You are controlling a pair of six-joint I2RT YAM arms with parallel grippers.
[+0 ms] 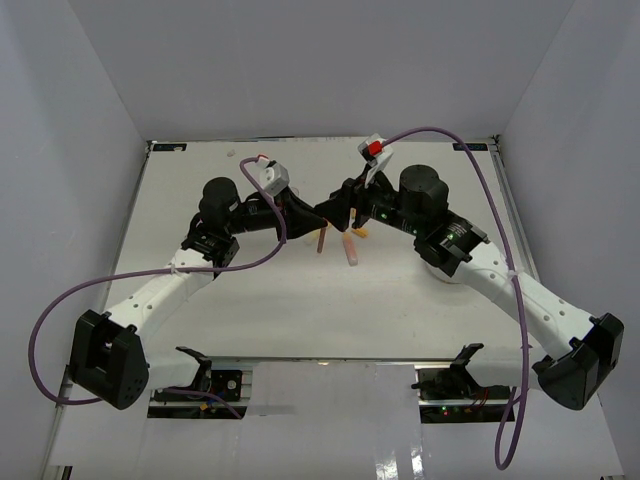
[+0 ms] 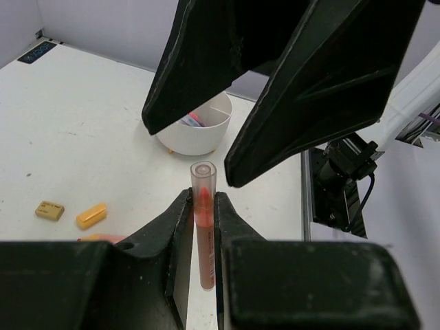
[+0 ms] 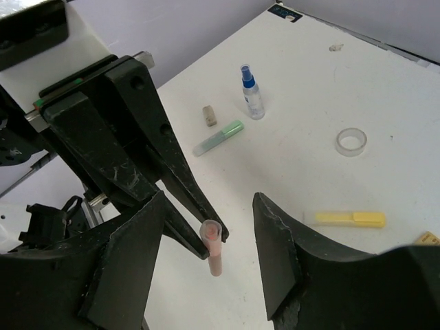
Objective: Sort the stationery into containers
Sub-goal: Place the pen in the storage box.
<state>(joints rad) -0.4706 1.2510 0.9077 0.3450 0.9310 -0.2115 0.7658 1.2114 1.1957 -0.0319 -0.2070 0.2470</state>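
My left gripper (image 2: 202, 199) is shut on an orange marker (image 2: 204, 227) with a clear cap and holds it upright above the table; the marker (image 1: 321, 240) shows at mid-table in the top view. My right gripper (image 3: 210, 199) stands open, its jaws on either side of the marker's capped end (image 3: 215, 251) without touching it. Its two fingers (image 2: 323, 82) loom over the marker in the left wrist view. The white divided tub (image 2: 196, 134) stands beyond, with an item inside. In the top view the right arm mostly hides the tub (image 1: 440, 270).
On the table lie a blue-capped spray bottle (image 3: 252, 96), a green marker (image 3: 218, 137), a small eraser (image 3: 209, 115), a clear tape ring (image 3: 351, 141) and a yellow marker (image 3: 349, 219). A tan eraser (image 2: 49, 210) and an orange one (image 2: 91, 215) lie just right of the middle. A pink marker (image 1: 350, 250) lies under the grippers.
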